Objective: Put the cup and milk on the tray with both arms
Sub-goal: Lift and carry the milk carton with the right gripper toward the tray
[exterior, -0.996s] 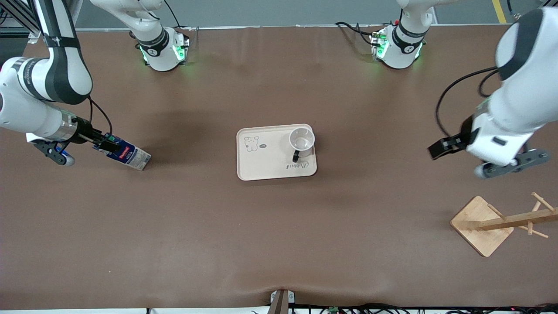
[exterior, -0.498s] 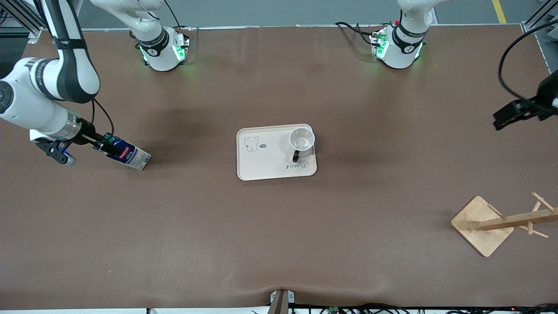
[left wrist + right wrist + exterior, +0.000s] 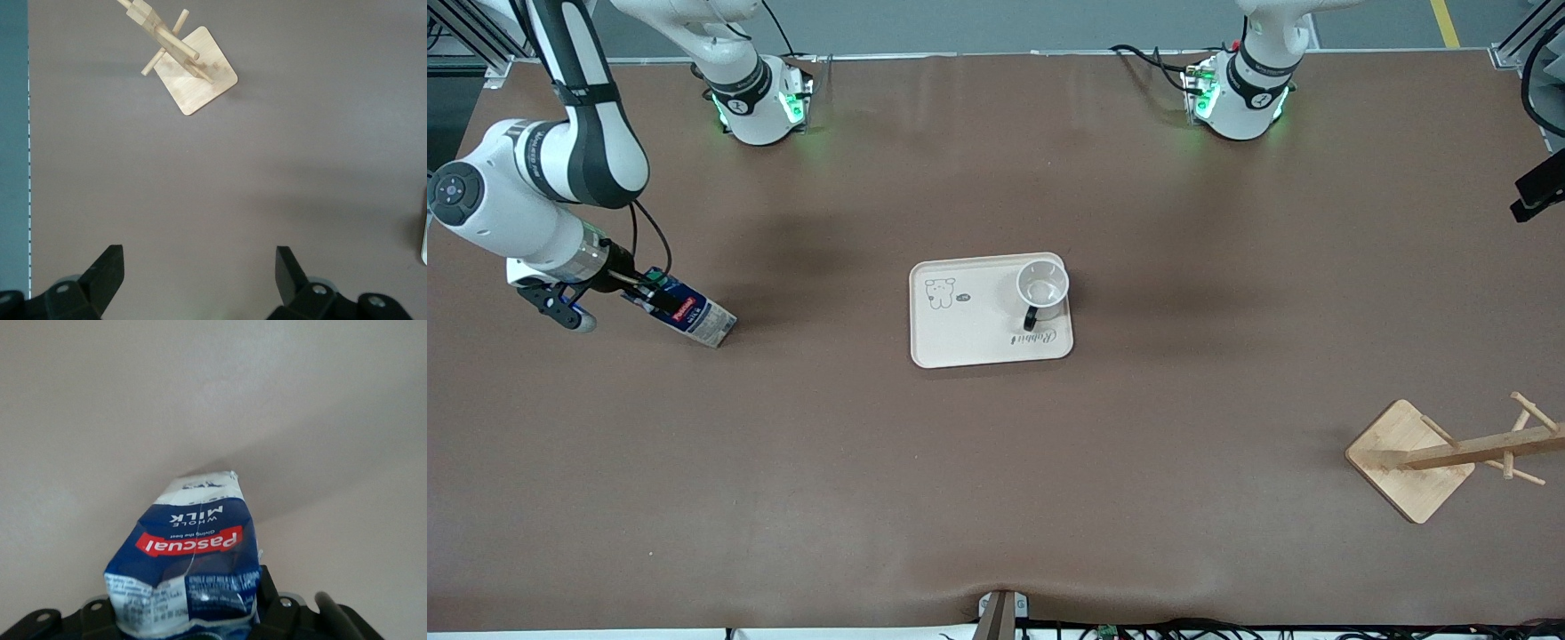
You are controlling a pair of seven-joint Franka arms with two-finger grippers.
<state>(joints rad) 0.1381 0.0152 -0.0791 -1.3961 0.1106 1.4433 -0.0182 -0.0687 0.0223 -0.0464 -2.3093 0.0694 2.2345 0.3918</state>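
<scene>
Half done — the cup stands on the tray. The right claw pinches the milk, unlifted on the tabletop; the left claw waits, spread.

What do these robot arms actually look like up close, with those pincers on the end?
Both arms are white, rounded segments with dark grey bands at the joints, on bases glowing green. Thin black cables loop along the right arm. The left pincer has two black, wedge-shaped fingers; the right pincer is black too.

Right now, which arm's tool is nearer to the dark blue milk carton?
Right. The right tool is at the dark blue milk carton; the left tool is over bare table by the wooden rack.
</scene>
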